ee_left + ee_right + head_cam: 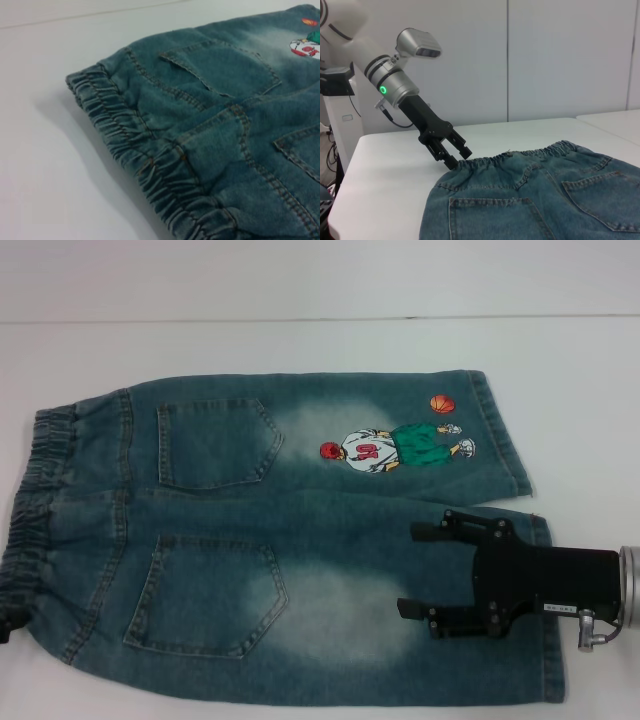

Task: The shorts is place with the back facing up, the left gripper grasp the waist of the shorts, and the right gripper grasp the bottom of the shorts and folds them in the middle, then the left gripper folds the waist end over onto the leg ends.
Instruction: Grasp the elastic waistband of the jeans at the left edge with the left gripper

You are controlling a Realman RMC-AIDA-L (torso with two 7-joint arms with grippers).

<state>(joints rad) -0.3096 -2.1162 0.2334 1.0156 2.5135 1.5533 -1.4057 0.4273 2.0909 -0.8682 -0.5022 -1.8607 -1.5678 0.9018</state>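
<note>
Lying flat on the white bench point(300, 350), back up, are the shorts point(290, 540). The right gripper point(412, 570) is hovering spread above the near leg hem point(553, 640). The left gripper point(456, 156) is sitting spread at the waistband point(520, 156) corner. Embroidered jersey digits unreadable.

Right gripper point(415, 570): enters from the right side in the head view, silver wrist at the frame edge, boxy black body level. Two fingers point(425, 531) spread wide, pointing toward the robot's left, held parallel.

Left gripper point(455, 152): seen from the right wrist camera. White sleeve angled downward, green ring lit on the silver wrist, black body tilted steeply down. Fingers point(463, 148) parted, tips low. Barely visible at the left edge of the head view.
</note>
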